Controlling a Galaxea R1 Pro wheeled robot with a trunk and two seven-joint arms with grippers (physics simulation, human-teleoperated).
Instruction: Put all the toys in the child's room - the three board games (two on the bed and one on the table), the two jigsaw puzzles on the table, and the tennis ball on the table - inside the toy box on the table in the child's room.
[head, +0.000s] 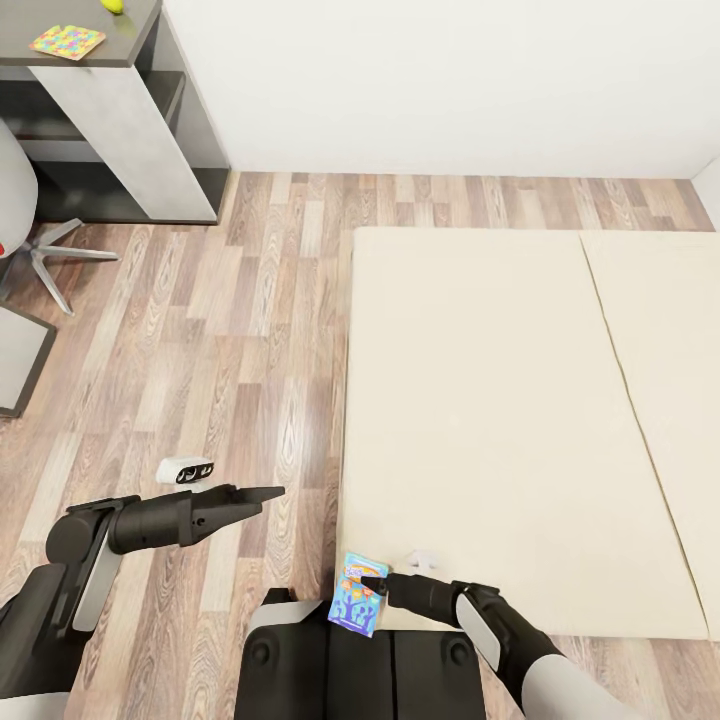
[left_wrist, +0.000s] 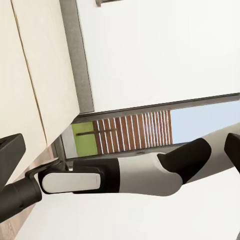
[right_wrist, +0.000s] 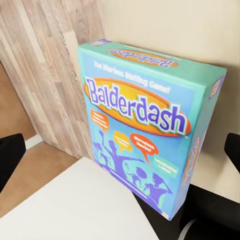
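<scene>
- Right gripper (head: 372, 583) reaching low across the robot's front at the near corner of the bed (head: 480, 420), jaws wide open around the small blue board game (head: 357, 594).
- Box not held, resting at the bed's corner edge by the robot's dark base (head: 360, 665); in the right wrist view the same board game (right_wrist: 150, 125) readable as "Balderdash", teal-blue with an orange oval, a black fingertip (right_wrist: 232, 150) at each side, wood floor (right_wrist: 55, 75) and cream mattress behind.
- Left gripper (head: 262, 494) stretched forward over the plank floor (head: 240, 330), well apart from the box, jaws wide open, nothing between them.
- Left wrist view: right arm's white-and-black forearm (left_wrist: 125, 172) crossing in front of a white wall, cream bed panel (left_wrist: 35, 75) to one side.
- Bed broad and flat, 2 cream panels with a seam (head: 620, 370) between.
- Table (head: 110, 60) far off at the head view's upper left: 1 jigsaw puzzle (head: 67, 42) lying flat on the dark grey section, tennis ball (head: 113, 5) just beyond it at the picture's edge.
- Swivel chair (head: 30, 230) partly seen beside the table, star-shaped metal base on the floor.
- Small white object with 2 dark round openings (head: 186, 469) near the left arm; what it is, impossible to tell.
</scene>
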